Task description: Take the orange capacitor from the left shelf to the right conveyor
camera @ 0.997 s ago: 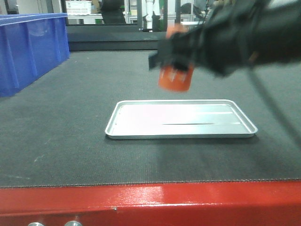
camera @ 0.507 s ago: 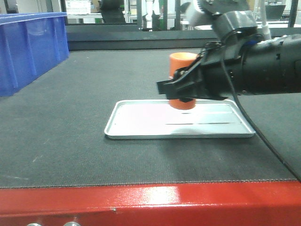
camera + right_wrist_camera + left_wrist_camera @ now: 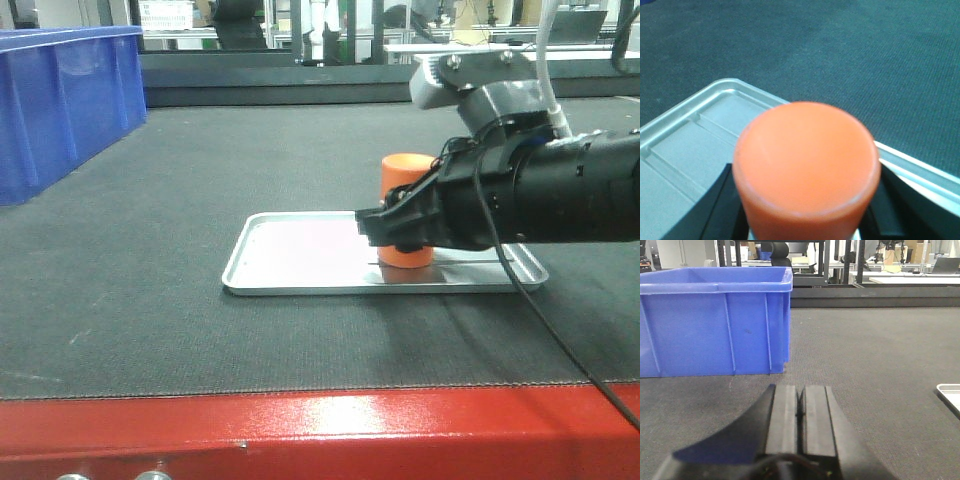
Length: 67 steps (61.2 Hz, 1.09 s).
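My right gripper [image 3: 398, 228] clamps the orange capacitor [image 3: 407, 210], long axis upright, flat top up, base in the silver tray [image 3: 290, 272]

Lighting bright, even, from overhead. Glossy red front frame [image 3: 320, 430] carries a white glare patch. Shallow silver rectangular tray [image 3: 300, 262] reflects pale. Round orange cylinder top [image 3: 806, 156] is soft, out of focus; textured dark belt [image 3: 880, 350] is sharp.
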### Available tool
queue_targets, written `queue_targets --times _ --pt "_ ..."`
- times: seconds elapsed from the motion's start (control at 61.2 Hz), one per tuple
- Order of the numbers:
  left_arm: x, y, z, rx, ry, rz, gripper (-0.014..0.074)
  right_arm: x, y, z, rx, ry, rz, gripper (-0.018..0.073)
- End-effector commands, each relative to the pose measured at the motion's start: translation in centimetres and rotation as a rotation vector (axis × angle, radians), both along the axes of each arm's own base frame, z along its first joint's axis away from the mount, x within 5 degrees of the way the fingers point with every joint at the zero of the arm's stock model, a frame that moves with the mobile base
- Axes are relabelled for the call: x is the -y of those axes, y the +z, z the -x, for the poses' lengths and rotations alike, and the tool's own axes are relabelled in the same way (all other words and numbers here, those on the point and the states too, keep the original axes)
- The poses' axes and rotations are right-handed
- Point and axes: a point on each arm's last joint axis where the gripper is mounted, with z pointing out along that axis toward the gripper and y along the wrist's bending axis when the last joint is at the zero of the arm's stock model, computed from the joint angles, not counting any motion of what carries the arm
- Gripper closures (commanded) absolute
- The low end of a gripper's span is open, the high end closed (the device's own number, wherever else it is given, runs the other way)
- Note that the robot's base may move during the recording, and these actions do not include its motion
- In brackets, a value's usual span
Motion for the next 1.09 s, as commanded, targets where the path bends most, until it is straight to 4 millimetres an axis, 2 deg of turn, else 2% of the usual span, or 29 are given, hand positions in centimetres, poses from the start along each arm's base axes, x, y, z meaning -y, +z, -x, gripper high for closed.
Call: queue_targets --times 0.0,0.033,0.065,0.376,0.621,0.686,0.768,0.801,0.85,0.866,0.932,1.079 --pt "0.0 0.9 0.1 0.084 -0.005 0.012 0.0701 -0.2 3.3 -0.7 0.193 -0.002 -0.100 0.0055" --pt "0.0 0.9 0.1 0.084 -0.005 0.012 0.0701 -0.2 3.6 -0.7 0.215 0.000 -0.113 -0.0045" --pt "0.0 0.9 0.1 0.084 -0.005 0.012 0.0701 -0.2 3.8 -0.7 0.234 0.001 -0.124 -0.0093" --pt "0.0 0.9 0.1 0.084 -0.005 0.012 0.0701 -0.2 4.2 -0.6 0.252 0.002 -0.134 -0.0072" --pt "0.0 0.9 0.1 0.084 -0.005 0.012 0.0701 0.2 8.1 0.3 0.378 0.003 -0.193 -0.0053" --pt "0.0 0.9 0.1 0.084 -0.005 0.012 0.0701 0.5 9.4 0.8 0.397 0.003 -0.198 0.0004" --pt "0.0 0.9 0.1 0.084 -0.005 0.012 0.0701 0.9 11.3 1.7 0.402 -0.003 -0.191 0.0167" --pt "0.0 0.9 0.1 0.084 -0.005 0.012 0.0701 1.2 12.0 2.1 0.396 -0.006 -0.183 0.0270" --pt "0.0 0.9 0.1 0.084 -0.005 0.012 0.0701 1.6 13.0 2.9 0.367 -0.013 -0.159 0.0491" --pt "0.0 0.9 0.1 0.084 -0.005 0.012 0.0701 1.8 13.3 3.1 0.363 -0.015 -0.155 0.0530" --pt "0.0 0.9 0.1 0.084 -0.005 0.012 0.0701 2.4 15.0 4.5 0.349 -0.024 -0.140 0.0480" --pt "0.0 0.9 0.1 0.084 -0.005 0.012 0.0701 4.5 19.1 8.6 0.386 -0.043 -0.141 0.0512"
